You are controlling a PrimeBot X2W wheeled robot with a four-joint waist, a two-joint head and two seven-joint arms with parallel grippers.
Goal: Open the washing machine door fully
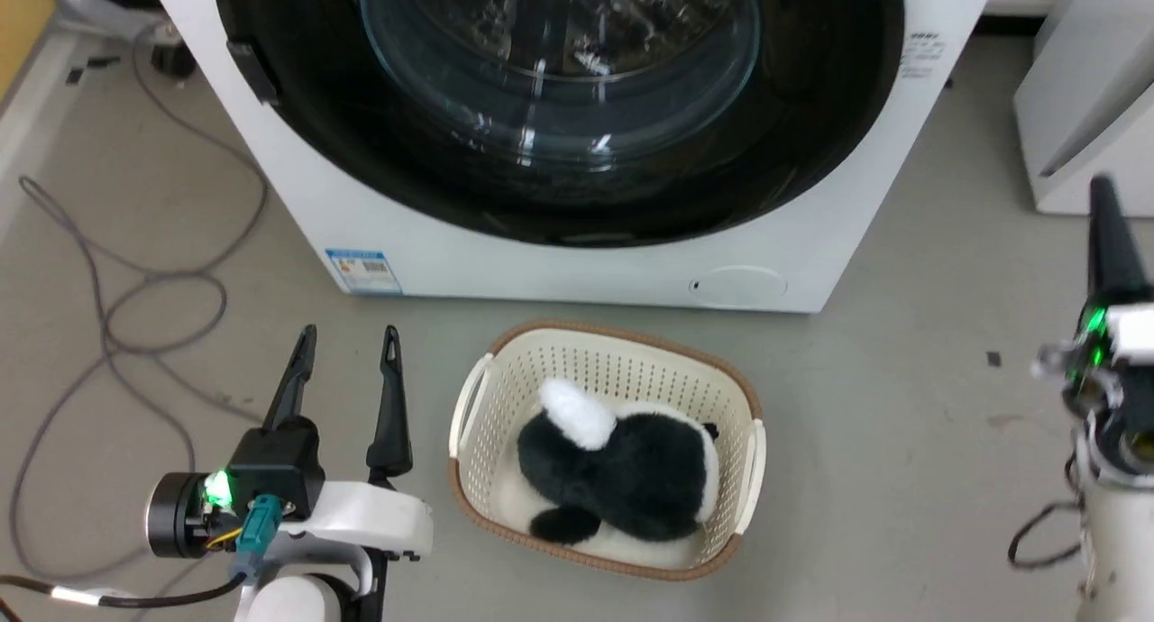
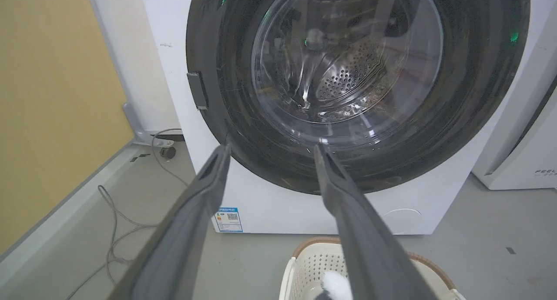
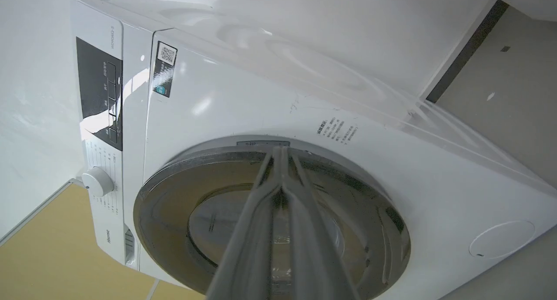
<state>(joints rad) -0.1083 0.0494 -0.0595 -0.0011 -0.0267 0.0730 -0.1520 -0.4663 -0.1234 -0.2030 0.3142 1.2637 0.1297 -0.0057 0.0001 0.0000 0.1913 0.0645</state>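
1. The washing machine (image 1: 586, 275) is standing on the grey floor. The washing machine door (image 1: 559, 81) is sitting shut, flat against the machine's white front, with its glass window facing the robot.
2. A small dark tab (image 2: 198, 90) is showing on the door's left edge. A blue label (image 1: 363, 270) is sitting low on the machine's left, and a round flap (image 1: 744, 284) low on its right.
3. The left gripper (image 1: 350, 333) is hovering above the floor near the blue label. Its two fingers are standing apart with nothing between them. They are pointing at the door's lower part and are not touching it.
4. The right gripper (image 1: 1104, 198) is rising at the right edge of the head view, clear of the machine. In its wrist view, its fingers are pressing together on nothing and pointing toward the door's rim.
5. A cream laundry basket (image 1: 622, 333) is resting on the floor just in front of the machine, between the two grippers. It is holding a black-and-white plush toy (image 1: 622, 478).
6. Grey cables (image 1: 135, 315) are looping across the floor to the left, and a white appliance (image 1: 1082, 108) is standing to the right.
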